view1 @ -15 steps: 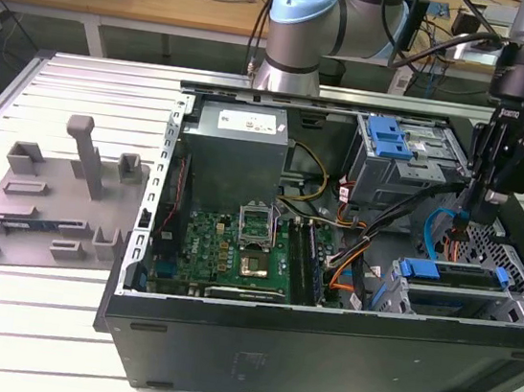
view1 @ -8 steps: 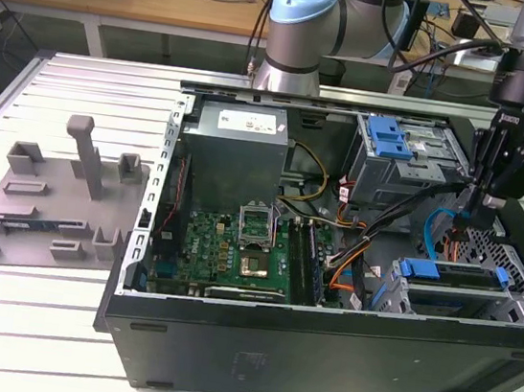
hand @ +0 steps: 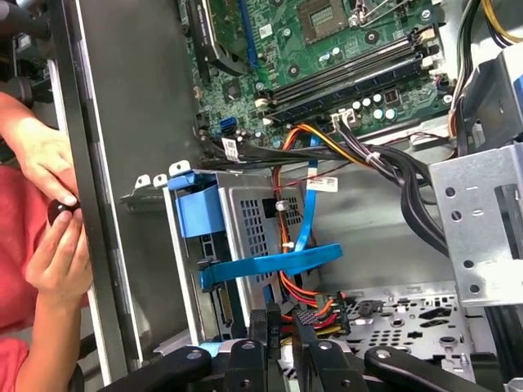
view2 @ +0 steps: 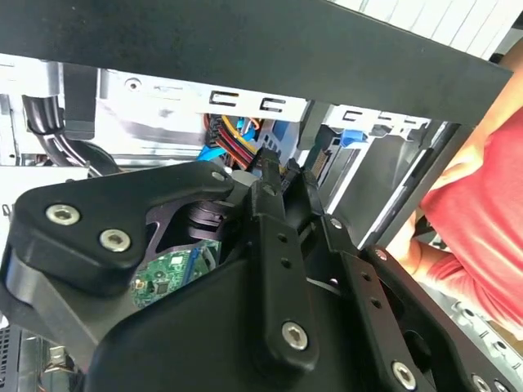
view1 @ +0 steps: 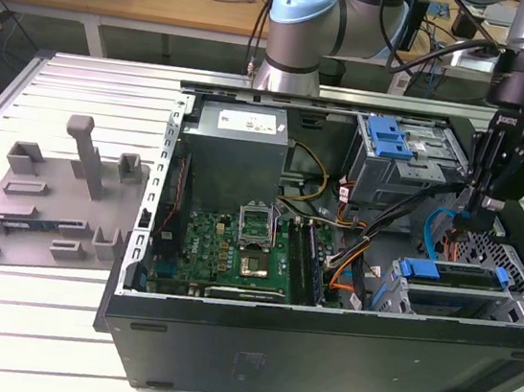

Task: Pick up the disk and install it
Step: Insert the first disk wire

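Note:
The disk lies in the lower bay at the front right corner of the open computer case, its blue carrier frame at the bay's mouth. My gripper hangs inside the case just behind that bay. Both wrist views show its black fingers close together, pinched on a black cable plug with red, yellow and black wires. A flat blue data cable crosses the bay's perforated grey wall. The disk's label is hidden.
A grey drive cage with a blue latch sits behind the gripper, and a grey power-supply box at the case's back left. A person's hands and red sleeve are beyond the case wall. A grey fixture plate lies outside on the exterior view's left.

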